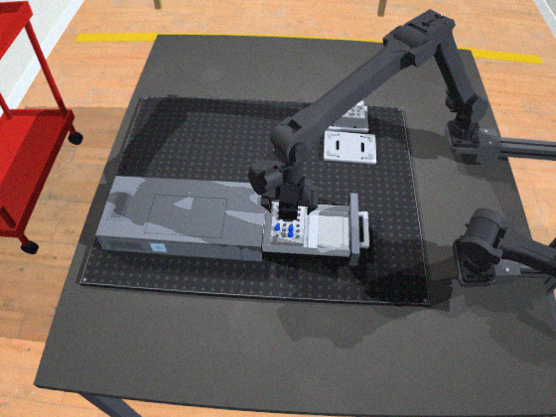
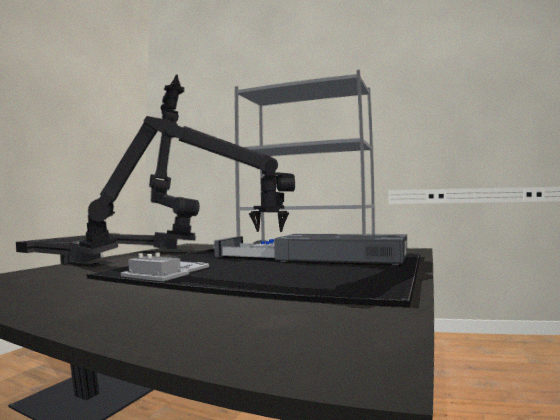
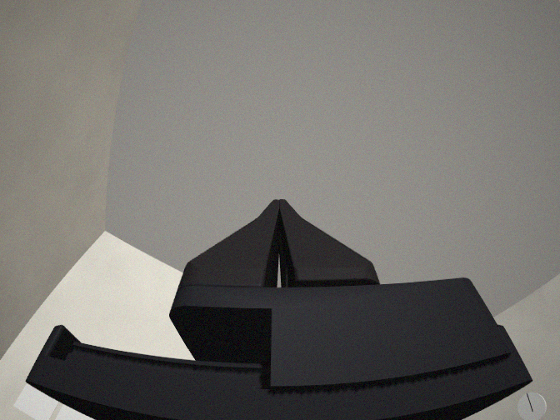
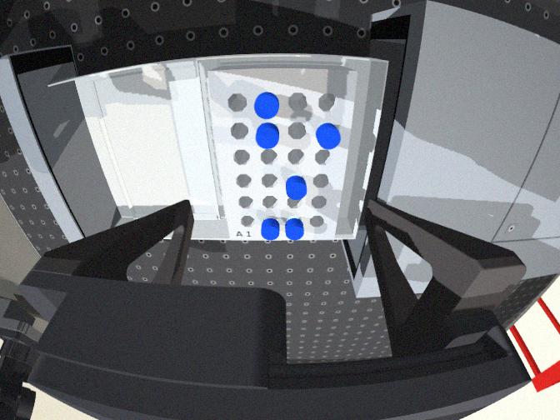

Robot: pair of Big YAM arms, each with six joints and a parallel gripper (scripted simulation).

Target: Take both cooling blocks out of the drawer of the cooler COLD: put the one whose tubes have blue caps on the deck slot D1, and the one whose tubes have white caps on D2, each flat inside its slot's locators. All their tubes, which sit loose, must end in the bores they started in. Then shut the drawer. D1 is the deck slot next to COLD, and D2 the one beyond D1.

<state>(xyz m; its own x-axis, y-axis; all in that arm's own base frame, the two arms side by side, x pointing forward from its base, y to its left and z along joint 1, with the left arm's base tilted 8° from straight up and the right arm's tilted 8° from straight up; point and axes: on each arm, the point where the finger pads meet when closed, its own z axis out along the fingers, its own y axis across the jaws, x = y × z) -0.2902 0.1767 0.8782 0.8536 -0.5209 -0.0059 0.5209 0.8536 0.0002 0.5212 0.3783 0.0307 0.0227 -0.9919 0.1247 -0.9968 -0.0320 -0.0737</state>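
Half hidden behind the arm (image 1: 343, 94) in the top view, the far block (image 1: 355, 118); too small to read there, the cooler's label (image 1: 158, 247).

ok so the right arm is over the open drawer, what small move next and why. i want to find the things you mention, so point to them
Probably ease the right jaws (image 2: 269, 230) down, lined up over the blue-capped block (image 1: 284, 239) (image 4: 282, 169): they stand open above it, and it sits in the open drawer (image 1: 328, 252) (image 2: 247, 251) (image 4: 147, 149) with its tubes in place.

The cooling block (image 4: 282, 167) reads "A1" at one corner.
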